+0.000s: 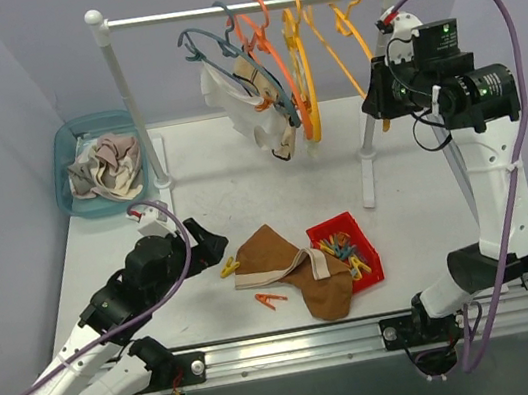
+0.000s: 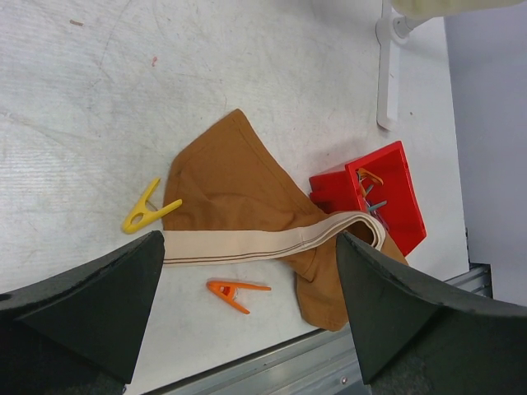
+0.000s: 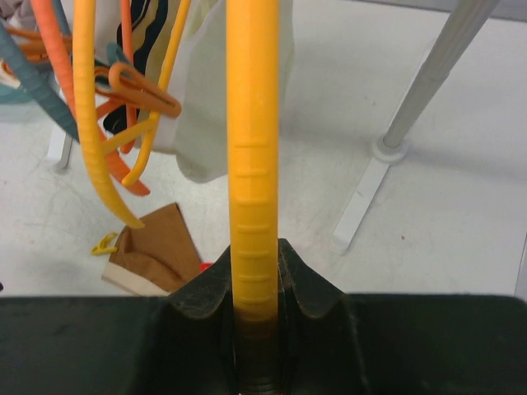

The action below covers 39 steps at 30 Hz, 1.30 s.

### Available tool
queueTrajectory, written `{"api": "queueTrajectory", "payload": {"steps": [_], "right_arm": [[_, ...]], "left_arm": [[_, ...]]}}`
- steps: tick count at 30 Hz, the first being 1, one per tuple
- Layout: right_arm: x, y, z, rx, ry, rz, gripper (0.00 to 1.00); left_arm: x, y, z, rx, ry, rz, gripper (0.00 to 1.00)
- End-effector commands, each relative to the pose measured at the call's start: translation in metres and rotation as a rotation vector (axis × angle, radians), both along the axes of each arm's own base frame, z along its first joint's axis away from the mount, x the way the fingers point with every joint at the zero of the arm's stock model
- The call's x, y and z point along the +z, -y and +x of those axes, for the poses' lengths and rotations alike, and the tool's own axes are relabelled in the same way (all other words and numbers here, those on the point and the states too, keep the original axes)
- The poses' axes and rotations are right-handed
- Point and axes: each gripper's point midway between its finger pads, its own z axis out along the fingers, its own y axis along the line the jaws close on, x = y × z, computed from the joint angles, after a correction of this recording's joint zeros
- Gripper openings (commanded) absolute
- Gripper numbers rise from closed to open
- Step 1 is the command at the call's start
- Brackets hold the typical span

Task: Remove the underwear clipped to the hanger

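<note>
A brown underwear (image 1: pixel 279 256) with a pale waistband lies flat on the table, partly draped over a red box (image 1: pixel 366 261). My left gripper (image 1: pixel 210 247) hovers open just left of it; the wrist view shows the brown underwear (image 2: pixel 239 181) between and beyond the wide-apart fingers (image 2: pixel 107 296). Cream and off-white underwear (image 1: pixel 226 92) still hangs clipped to the hangers on the rack; it shows as pale fabric (image 3: pixel 202 107) under an orange clothespin (image 3: pixel 144 90). My right gripper (image 1: pixel 376 98) is shut on the yellow hanger (image 3: pixel 254 164) at the rack's right end.
A blue basket (image 1: pixel 69 195) at the back left holds several removed briefs (image 1: pixel 106 163). The red box (image 2: pixel 395 177) holds clothespins. A yellow clothespin (image 2: pixel 148 210) and an orange one (image 2: pixel 235 290) lie loose by the brown piece. The rack's rail (image 1: pixel 242 3) carries several hangers; its right foot (image 3: pixel 362 197) is near.
</note>
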Motion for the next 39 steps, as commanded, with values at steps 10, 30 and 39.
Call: {"api": "queueTrajectory", "payload": {"steps": [10, 30, 39], "right_arm": [[-0.001, 0.014, 0.033, -0.092, 0.001, 0.020, 0.00], [-0.043, 0.035, -0.047, -0.247, 0.019, 0.094, 1.00], [-0.109, 0.047, -0.112, -0.383, -0.022, 0.189, 1.00]], "left_arm": [[0.009, 0.002, 0.001, -0.005, 0.028, -0.033, 0.94], [0.020, 0.066, -0.006, -0.352, 0.093, -0.088, 0.94], [-0.011, 0.133, -0.005, -0.646, 0.065, 0.039, 0.94]]}}
